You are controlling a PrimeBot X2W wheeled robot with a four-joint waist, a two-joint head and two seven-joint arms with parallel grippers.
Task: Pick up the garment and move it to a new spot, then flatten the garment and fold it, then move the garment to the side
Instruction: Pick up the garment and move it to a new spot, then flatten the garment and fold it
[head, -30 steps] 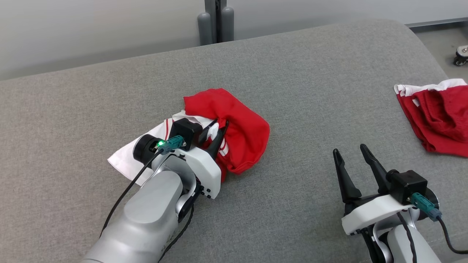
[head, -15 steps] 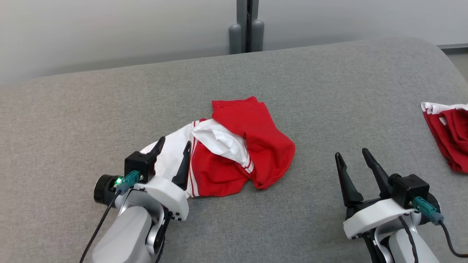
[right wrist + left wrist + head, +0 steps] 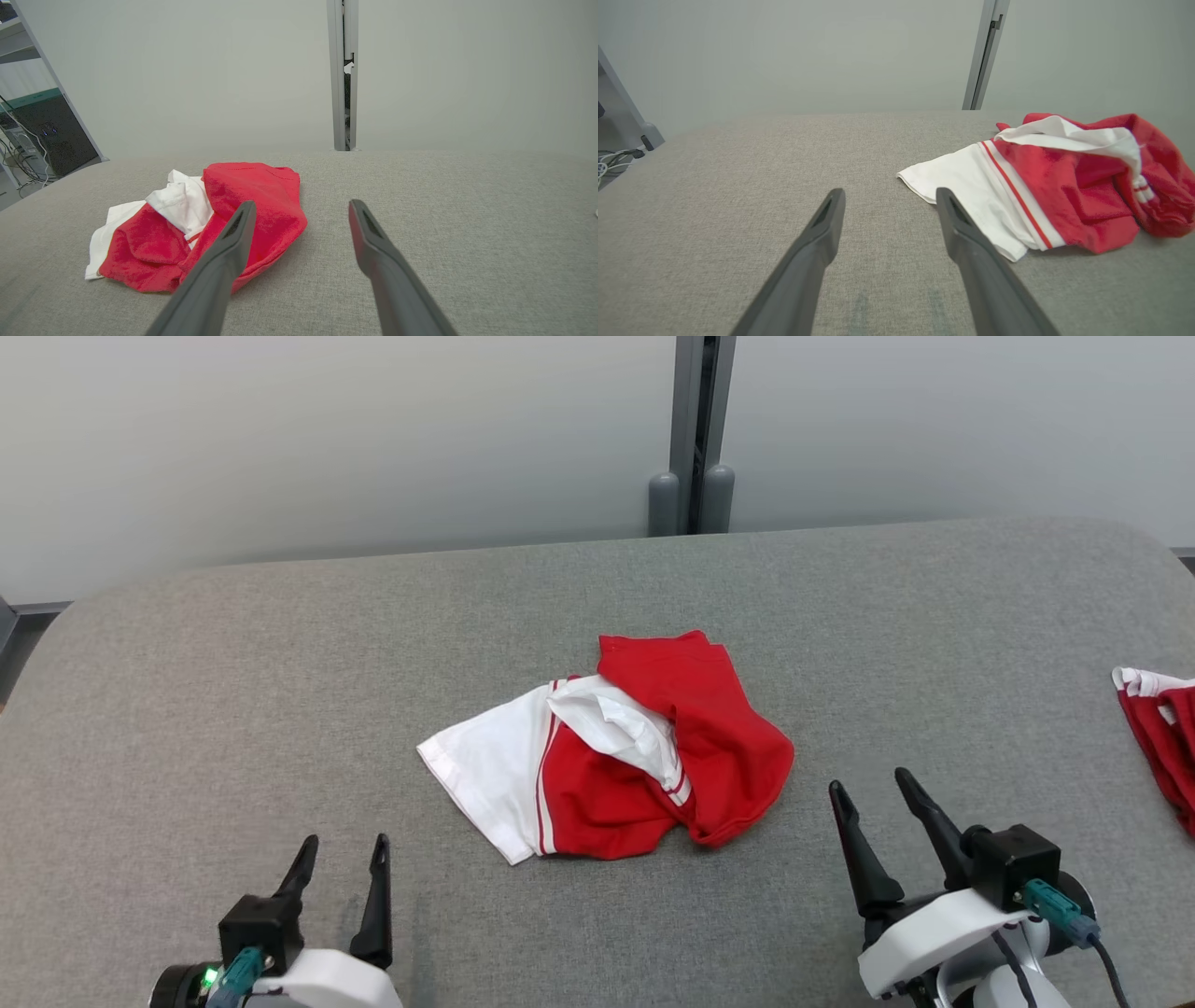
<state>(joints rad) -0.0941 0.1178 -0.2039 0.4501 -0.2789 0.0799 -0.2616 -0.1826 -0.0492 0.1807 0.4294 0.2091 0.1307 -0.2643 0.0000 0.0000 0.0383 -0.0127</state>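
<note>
change: left gripper [image 3: 345,840] has let go and drawn back, jaws wide, empty | right gripper [image 3: 868,779]: jaws wide, empty | crumpled red-and-white fabric garment [image 3: 607,747]: mid grey padded surface [image 3: 280,663], apart from both | likely: relocation done, flattening next

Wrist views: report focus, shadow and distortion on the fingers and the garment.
Left wrist view: the fingers look soft and stretched near the bottom edge, the garment is sharp, with a faint shadow under its near hem. Right wrist view: equally soft fingers, even lighting, no glare. Head view: crisp, flat light.
</note>
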